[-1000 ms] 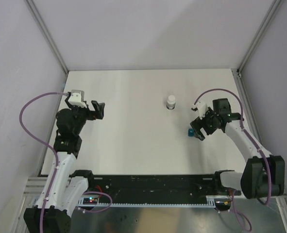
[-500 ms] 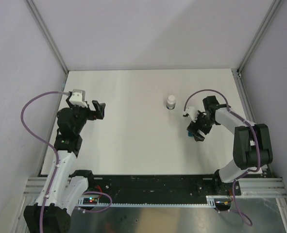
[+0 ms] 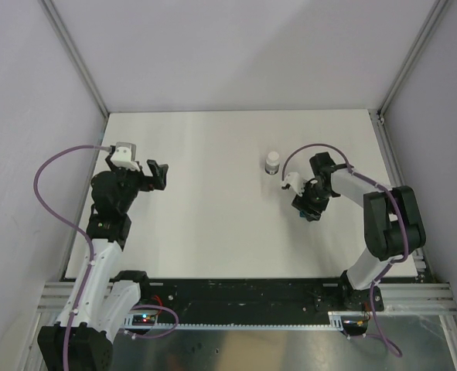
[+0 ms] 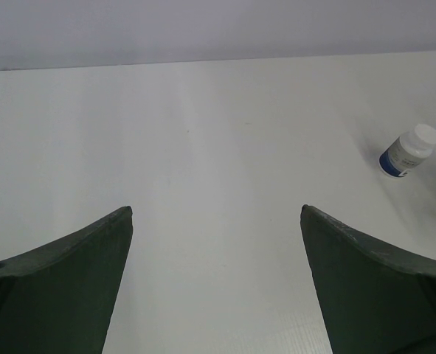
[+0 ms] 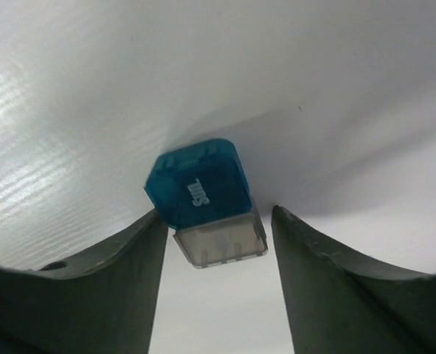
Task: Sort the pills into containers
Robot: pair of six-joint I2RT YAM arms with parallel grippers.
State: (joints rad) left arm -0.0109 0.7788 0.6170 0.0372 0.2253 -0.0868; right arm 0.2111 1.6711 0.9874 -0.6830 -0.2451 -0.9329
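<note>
The containers (image 5: 203, 188), a teal-blue cube joined to a grey one (image 5: 221, 247), lie on the white table between the fingers of my right gripper (image 5: 218, 212). The left finger touches the teal cube's corner, and a narrow gap remains at the right finger. In the top view the right gripper (image 3: 305, 207) points down at the table's right side, covering most of the containers. My left gripper (image 3: 157, 175) hangs wide open over the left of the table, and nothing lies between its fingers (image 4: 92, 251). No pills show in any view.
A small white capped bottle (image 3: 273, 162) stands up and to the left of the right gripper, and it also shows in the left wrist view as the bottle (image 4: 409, 151) at far right. Grey walls enclose the table (image 3: 213, 216).
The right arm swung left and folded in over the containers, and its jaws narrowed around them. The left arm has not moved.
</note>
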